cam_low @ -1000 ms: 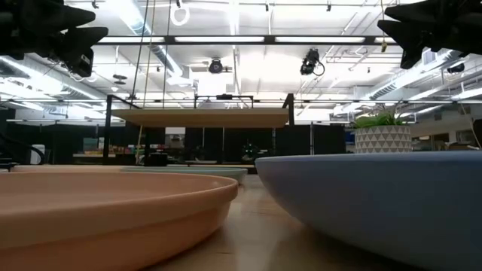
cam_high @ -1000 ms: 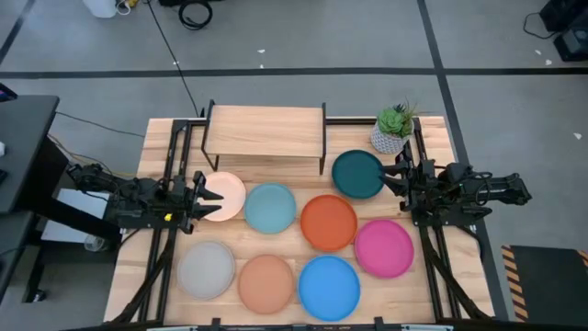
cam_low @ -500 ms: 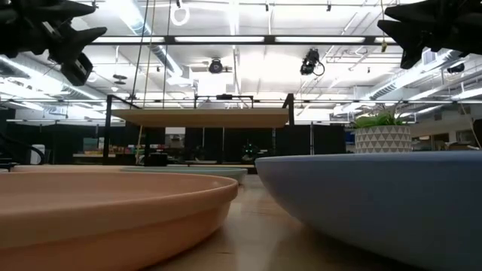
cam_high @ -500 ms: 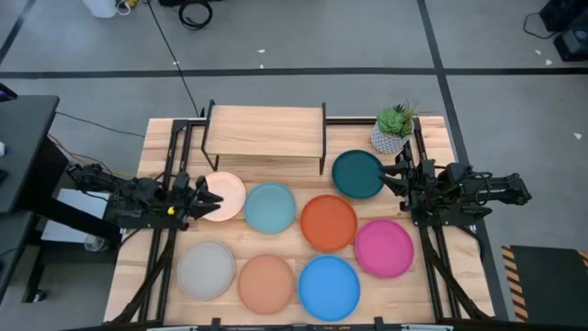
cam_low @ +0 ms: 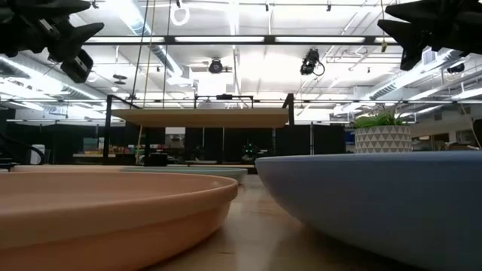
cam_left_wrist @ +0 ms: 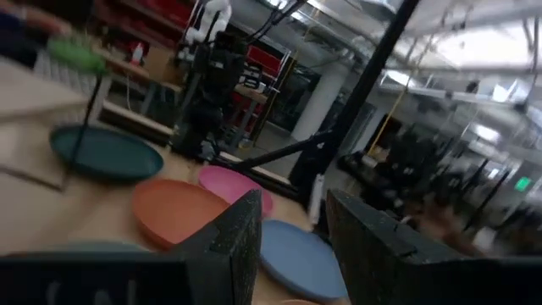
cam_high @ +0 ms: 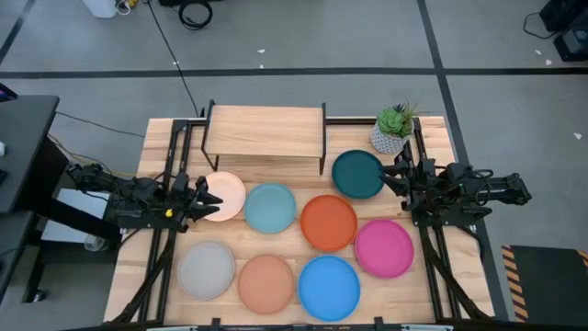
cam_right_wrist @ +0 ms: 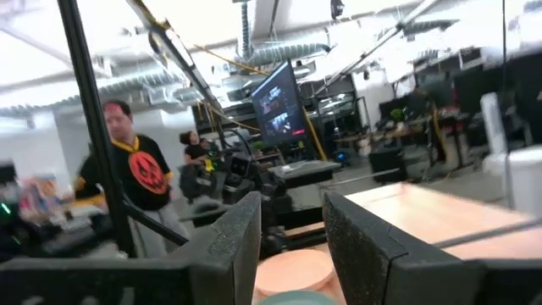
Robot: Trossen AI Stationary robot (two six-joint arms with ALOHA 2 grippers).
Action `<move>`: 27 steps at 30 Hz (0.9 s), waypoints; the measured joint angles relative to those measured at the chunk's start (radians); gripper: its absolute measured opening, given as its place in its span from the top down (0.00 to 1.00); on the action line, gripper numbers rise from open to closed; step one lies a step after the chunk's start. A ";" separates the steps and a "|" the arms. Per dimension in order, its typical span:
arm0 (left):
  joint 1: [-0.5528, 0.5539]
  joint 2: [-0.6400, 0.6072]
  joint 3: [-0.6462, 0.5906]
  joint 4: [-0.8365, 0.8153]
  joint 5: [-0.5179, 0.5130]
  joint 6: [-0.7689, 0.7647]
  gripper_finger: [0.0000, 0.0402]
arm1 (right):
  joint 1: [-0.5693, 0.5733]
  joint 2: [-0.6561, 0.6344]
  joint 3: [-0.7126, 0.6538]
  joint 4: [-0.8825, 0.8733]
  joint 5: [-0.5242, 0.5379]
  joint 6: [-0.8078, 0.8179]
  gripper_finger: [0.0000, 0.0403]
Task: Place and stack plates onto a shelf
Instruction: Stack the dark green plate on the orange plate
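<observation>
Eight plates lie flat on the slatted table: cream [cam_high: 223, 195], light blue [cam_high: 270, 208], orange [cam_high: 328, 222], dark teal [cam_high: 357, 174], magenta [cam_high: 384, 248], grey [cam_high: 207, 269], terracotta [cam_high: 266, 283] and bright blue [cam_high: 328, 288]. The shelf [cam_high: 265, 131] stands at the far edge on black legs, its top board bare. My left gripper [cam_high: 204, 198] hovers open at the cream plate's left rim, well above the table [cam_low: 68, 45]. My right gripper [cam_high: 397, 175] hovers open beside the dark teal plate's right rim, also raised [cam_low: 422, 30].
A potted plant [cam_high: 393, 129] stands at the far right corner, next to the shelf and behind the teal plate. Black frame rails run along both table sides. People [cam_right_wrist: 140, 182] show in the room beyond the table. Bare wood lies between the shelf and the plates.
My left gripper has rolled about its own axis above the cream plate's left rim, so its fingers now look closer together from above. The plates and my right arm have kept still.
</observation>
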 joint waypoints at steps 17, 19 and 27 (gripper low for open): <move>0.000 0.000 0.000 0.192 0.254 0.272 0.65 | 0.000 0.000 0.000 0.136 -0.099 0.026 0.66; 0.000 0.007 0.000 0.195 0.219 0.272 0.65 | 0.000 0.005 0.000 0.138 -0.093 0.077 0.66; 0.000 0.109 0.000 0.192 0.089 0.263 0.65 | 0.000 0.173 0.010 0.120 -0.076 0.096 0.66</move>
